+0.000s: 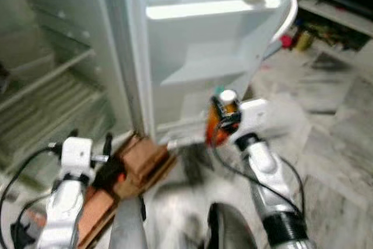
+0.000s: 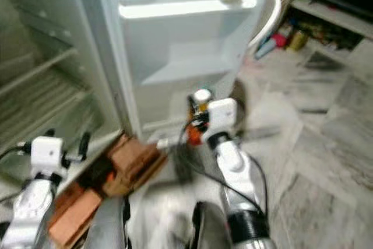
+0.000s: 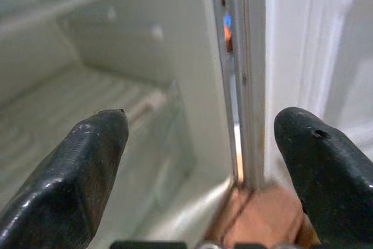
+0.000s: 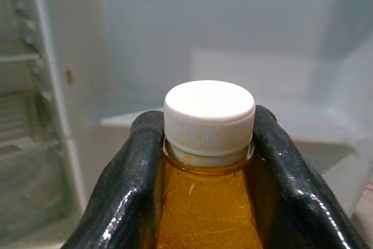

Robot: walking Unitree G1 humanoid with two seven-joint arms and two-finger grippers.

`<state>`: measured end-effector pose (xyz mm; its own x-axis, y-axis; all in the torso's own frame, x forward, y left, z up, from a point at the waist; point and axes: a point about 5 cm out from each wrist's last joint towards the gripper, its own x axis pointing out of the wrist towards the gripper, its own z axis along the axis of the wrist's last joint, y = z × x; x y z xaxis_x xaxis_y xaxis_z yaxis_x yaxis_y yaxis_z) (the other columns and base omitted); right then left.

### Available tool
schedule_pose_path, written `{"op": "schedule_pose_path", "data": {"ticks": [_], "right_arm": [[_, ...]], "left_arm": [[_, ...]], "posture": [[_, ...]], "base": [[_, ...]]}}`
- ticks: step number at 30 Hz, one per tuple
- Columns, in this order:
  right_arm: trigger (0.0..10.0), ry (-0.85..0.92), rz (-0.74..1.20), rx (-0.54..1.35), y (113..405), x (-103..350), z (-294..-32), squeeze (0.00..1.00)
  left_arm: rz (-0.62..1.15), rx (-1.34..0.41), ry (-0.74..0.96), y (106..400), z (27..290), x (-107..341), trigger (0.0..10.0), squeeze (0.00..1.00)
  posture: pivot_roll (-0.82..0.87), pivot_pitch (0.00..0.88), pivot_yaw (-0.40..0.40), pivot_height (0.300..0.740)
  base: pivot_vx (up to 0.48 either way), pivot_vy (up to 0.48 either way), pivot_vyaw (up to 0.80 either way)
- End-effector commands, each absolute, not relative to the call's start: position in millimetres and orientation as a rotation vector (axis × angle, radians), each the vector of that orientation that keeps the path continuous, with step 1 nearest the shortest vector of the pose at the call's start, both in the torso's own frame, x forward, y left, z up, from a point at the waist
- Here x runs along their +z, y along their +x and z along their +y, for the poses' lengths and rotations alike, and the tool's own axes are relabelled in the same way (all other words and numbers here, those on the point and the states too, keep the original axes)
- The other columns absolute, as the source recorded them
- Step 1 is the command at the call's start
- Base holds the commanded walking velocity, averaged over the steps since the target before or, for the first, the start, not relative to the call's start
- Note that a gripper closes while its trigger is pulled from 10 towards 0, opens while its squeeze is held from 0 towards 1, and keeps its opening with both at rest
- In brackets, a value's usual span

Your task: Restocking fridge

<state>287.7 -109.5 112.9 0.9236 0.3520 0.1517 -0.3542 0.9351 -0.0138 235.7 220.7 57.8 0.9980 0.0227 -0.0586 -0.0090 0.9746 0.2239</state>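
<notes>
Nearest the robot, the left tool (image 3: 198, 144) hangs low by the fridge's lower corner, its two black fingers (image 3: 76, 167) spread wide apart and grasping nothing; brown cardboard boxes (image 1: 137, 164) lie on the floor just beside it. Further forward, the right tool (image 4: 208, 161) is clenched on the neck of an amber bottle (image 1: 223, 118) with a white cap (image 4: 208, 115), one finger pressed to each side just under the cap. The bottle stands upright, its long axis vertical, held in the air in front of the open fridge door (image 1: 204, 68). Beyond and above the bottle lie the door's moulded shelves (image 1: 204, 10), white and mostly bare. Judgement: the right arm is the nearer to the door, so the placement calls for lifting the bottle up and forward, kept upright, onto a door shelf. The fridge's interior racks (image 1: 52, 97) stand further off to the left.
</notes>
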Motion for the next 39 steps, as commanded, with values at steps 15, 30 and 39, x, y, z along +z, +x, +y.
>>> {"op": "schedule_pose_path", "data": {"ticks": [15,30,39], "right_arm": [[10.0,-0.021,-0.17,0.352,287,116,-121,0.0],[10.0,-0.021,-0.138,0.362,286,109,-120,0.0],[10.0,-0.053,-0.096,0.366,289,101,-122,0.0]], "left_arm": [[0.073,-0.017,0.213,235,209,53,10.0,0.0],[0.074,-0.02,0.206,229,210,54,10.0,0.0],[0.121,0.009,0.233,203,224,50,10.0,0.0]], "posture": [[0.09,0.044,-0.049,0.615],[0.11,0.077,-0.061,0.615],[0.14,0.155,-0.09,0.561]], "base": [[0.321,0.0,0.42],[0.157,0.0,0.0],[0.0,0.0,0.0]]}}
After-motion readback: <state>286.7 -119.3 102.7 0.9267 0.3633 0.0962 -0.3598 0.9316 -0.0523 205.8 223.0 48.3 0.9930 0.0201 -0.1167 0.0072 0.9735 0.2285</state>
